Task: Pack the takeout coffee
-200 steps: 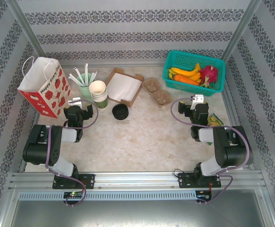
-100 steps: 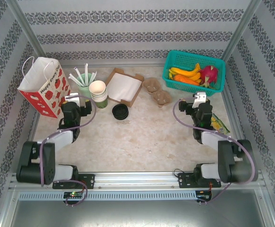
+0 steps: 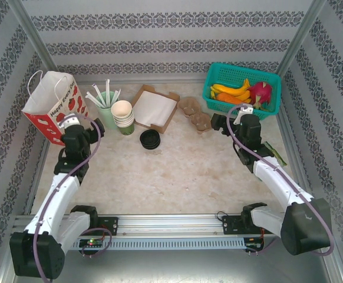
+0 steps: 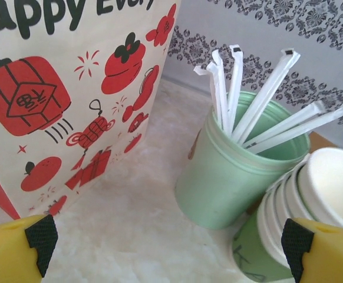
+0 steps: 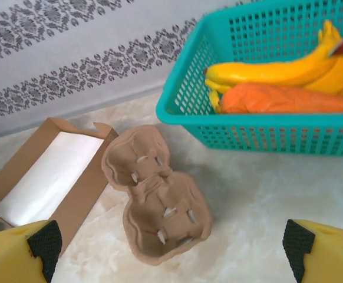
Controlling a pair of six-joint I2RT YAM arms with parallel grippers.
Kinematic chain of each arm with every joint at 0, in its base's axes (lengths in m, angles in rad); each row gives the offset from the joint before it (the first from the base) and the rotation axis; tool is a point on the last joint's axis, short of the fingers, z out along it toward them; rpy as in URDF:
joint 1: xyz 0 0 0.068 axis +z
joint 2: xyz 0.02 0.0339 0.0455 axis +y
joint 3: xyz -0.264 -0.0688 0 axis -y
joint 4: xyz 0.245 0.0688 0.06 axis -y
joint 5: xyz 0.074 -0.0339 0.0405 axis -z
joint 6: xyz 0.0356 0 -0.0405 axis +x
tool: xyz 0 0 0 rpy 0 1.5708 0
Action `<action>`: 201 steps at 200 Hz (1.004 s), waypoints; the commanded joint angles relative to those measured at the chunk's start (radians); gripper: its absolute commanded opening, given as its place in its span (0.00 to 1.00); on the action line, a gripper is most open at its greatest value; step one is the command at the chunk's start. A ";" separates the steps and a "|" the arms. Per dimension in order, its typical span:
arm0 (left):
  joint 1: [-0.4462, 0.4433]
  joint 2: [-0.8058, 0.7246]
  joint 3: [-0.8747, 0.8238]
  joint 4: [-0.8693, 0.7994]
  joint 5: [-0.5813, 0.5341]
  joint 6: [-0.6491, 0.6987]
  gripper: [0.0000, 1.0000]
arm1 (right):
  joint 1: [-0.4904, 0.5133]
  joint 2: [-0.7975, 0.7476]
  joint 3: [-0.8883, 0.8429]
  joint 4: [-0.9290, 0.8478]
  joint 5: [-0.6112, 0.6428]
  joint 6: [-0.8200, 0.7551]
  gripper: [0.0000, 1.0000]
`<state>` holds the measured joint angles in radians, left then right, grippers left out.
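Two claws are hovering high over the pale marbled counter [image 3: 177, 171], both spread wide and grasping nothing. The left claw [image 3: 90, 125] is pointing between the white paper bag printed with red lanterns and tomatoes [image 3: 53, 106] and the pale mint-green cup holding white sticks [image 3: 105, 106].

The takeout coffee is not yet assembled. Its stack of small green paper cups with cream-white insides [image 3: 123, 116] is standing upright on the counter, just right of the stick cup. Whether the two are touching I cannot tell. The round black plastic lids [image 3: 149, 139] are lying in a short stack near the cups, on the side nearer the arms.

The right claw [image 3: 220, 124] is facing the brown pulp cup carrier [image 5: 157, 200]. The carrier is lying flat with its wells upward, between the open cardboard box of white napkins [image 5: 48, 177] and the teal plastic basket [image 5: 266, 132] of yellow and orange produce.

This layout is probably serving the job. The bag is standing upright, seemingly so a cup can be lowered in from above. The carrier is resting wells-up, ready to receive one. Each open claw is seemingly lining up on the item nearest its own side.
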<state>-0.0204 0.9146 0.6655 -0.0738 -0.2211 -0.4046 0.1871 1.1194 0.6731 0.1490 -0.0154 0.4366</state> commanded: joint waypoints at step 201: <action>-0.121 0.844 1.074 -1.001 0.157 -0.005 0.70 | 0.019 0.021 0.076 -0.033 0.064 0.192 0.98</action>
<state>-0.1375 1.7184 1.6886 -1.0172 -0.0566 -0.4290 0.1944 1.1431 0.7448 0.1066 0.0628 0.6544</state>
